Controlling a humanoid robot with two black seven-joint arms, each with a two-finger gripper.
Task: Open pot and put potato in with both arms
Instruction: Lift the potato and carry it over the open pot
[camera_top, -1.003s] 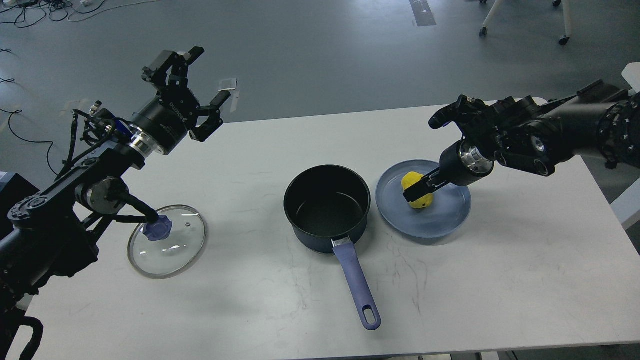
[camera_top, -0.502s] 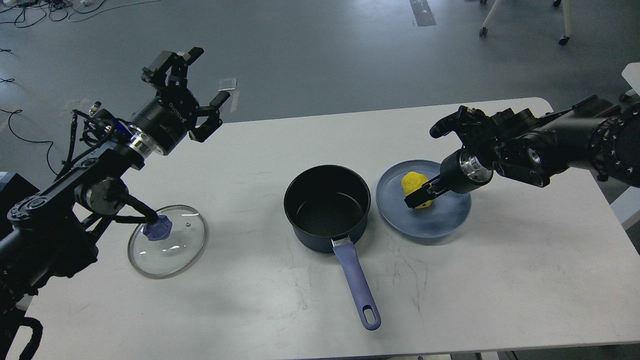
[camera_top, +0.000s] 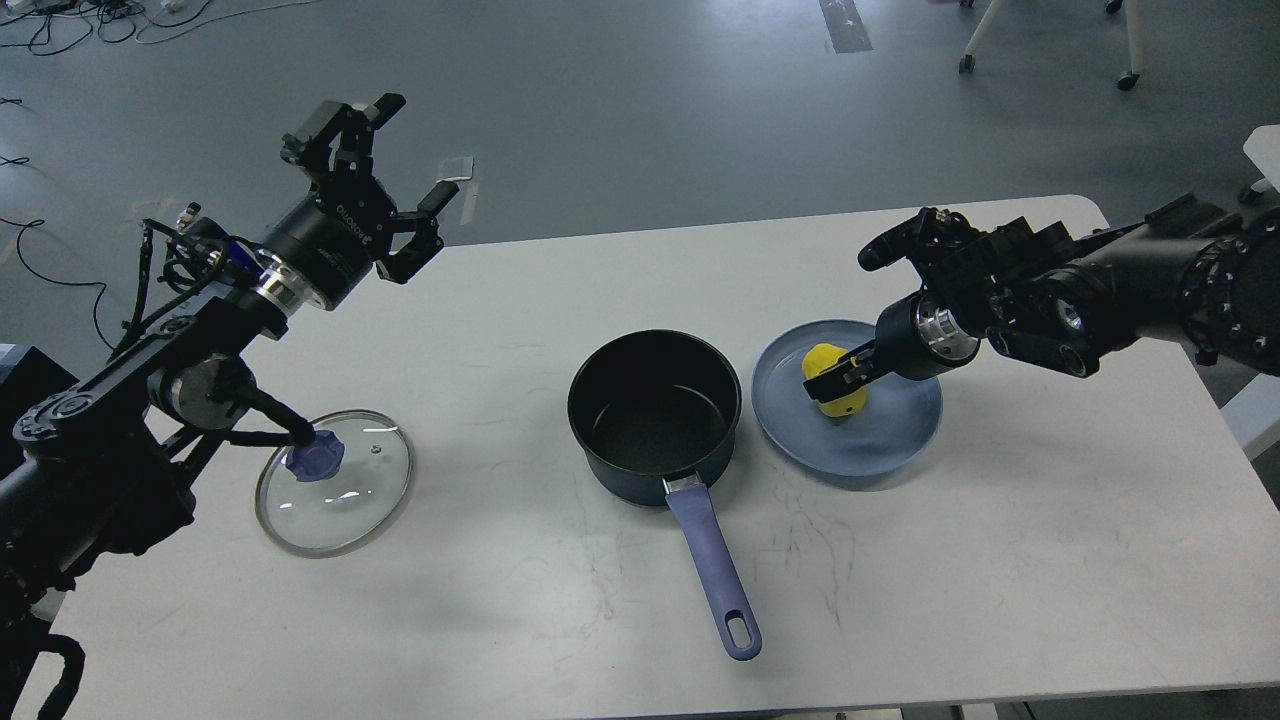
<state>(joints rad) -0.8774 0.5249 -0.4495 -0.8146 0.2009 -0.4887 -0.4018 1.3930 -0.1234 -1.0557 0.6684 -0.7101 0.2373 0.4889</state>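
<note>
The pot (camera_top: 655, 415) stands open in the middle of the table, black inside empty, its periwinkle handle (camera_top: 712, 565) pointing toward me. The yellow potato (camera_top: 838, 398) lies on a flat blue plate (camera_top: 880, 440) just right of the pot. My right gripper (camera_top: 833, 375) reaches in from the right and lies dark across the potato; its fingers cannot be told apart. My left gripper (camera_top: 385, 160) is raised over the table's far left corner, fingers spread open and empty.
A glass lid (camera_top: 350, 505) with a blue knob (camera_top: 316, 460) lies flat on the table at the left, under my left arm. The white table's front edge (camera_top: 700, 700) runs near the handle's end. Cables lie on the floor at the far left.
My right gripper has shifted slightly over the potato, dipping lower. The potato stays on the plate. The left arm has hardly moved.
</note>
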